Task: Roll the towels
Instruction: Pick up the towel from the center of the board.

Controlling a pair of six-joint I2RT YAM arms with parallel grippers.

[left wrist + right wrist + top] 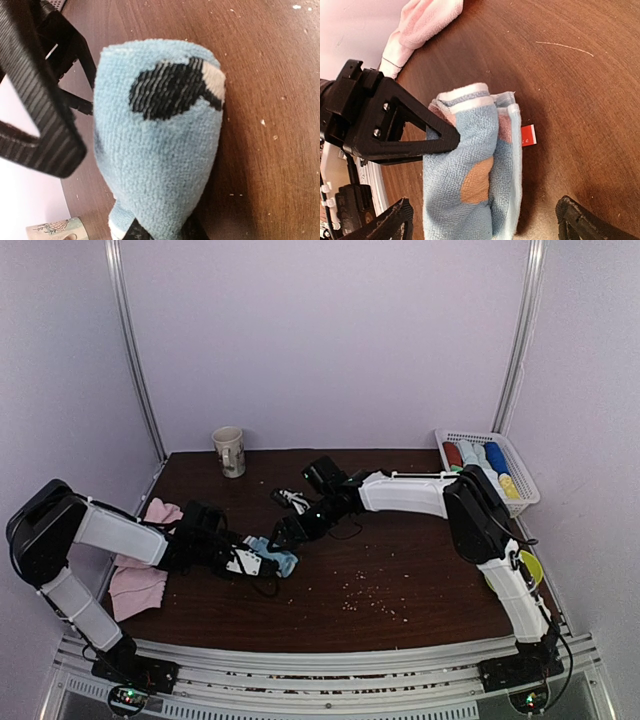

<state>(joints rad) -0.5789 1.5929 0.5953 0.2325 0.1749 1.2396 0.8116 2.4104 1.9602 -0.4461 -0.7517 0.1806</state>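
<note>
Blue towel (155,150), just one, sits clenched in the left tool (258,562); right tool (485,205) released; one pink towel lies apart.

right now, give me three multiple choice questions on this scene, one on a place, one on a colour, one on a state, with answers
1. Where on the table does the mug stand?
A near edge, middle
B far edge, left of middle
C near right corner

2. What colour, mainly, is the towel in the left gripper?
A light blue
B pink
C yellow

3. How is the right gripper?
A shut tight
B open wide
C out of every view

Answers:
1 B, the top view shows the mug close to the back wall.
2 A, both wrist views show light blue cloth clamped there.
3 B, its own camera shows the fingers far apart, holding nothing.
</note>
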